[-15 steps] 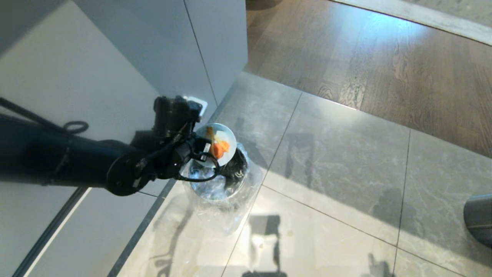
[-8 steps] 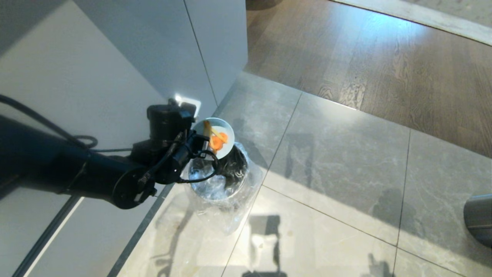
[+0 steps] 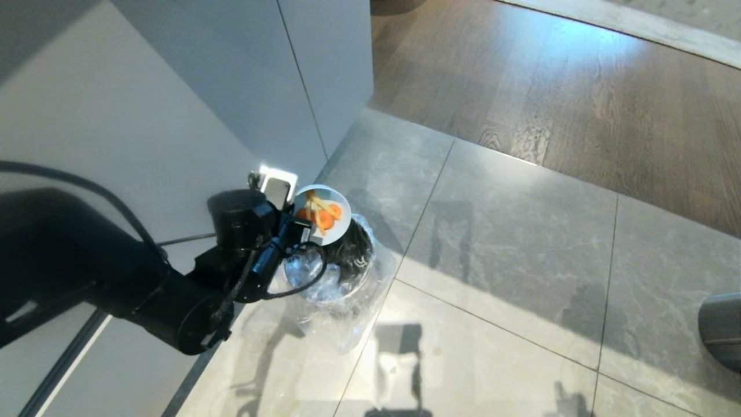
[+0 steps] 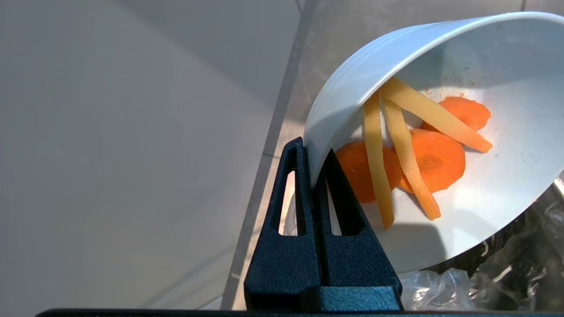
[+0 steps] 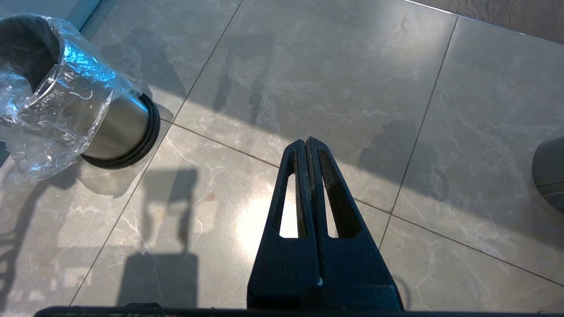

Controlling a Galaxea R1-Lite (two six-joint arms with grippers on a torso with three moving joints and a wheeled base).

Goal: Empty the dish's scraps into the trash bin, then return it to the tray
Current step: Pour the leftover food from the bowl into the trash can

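A glossy white dish (image 4: 493, 185) is seen; a crinkled clear plastic liner (image 5: 48, 114) is draped over a shiny steel bin (image 5: 121, 127); polished stone floor tiles (image 5: 308, 79) and matt-grained wood planks (image 3: 579, 87) are shown.

White dish (image 4: 506, 185) holds orange and pale yellow scraps (image 4: 410, 154); grey marbled floor tiles (image 5: 317, 75).

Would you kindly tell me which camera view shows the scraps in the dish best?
The left wrist view: the scraps, carrot slices and pale sticks, lie close and unobstructed inside the tilted dish. The head view shows them as small orange specks; the right wrist view shows none.
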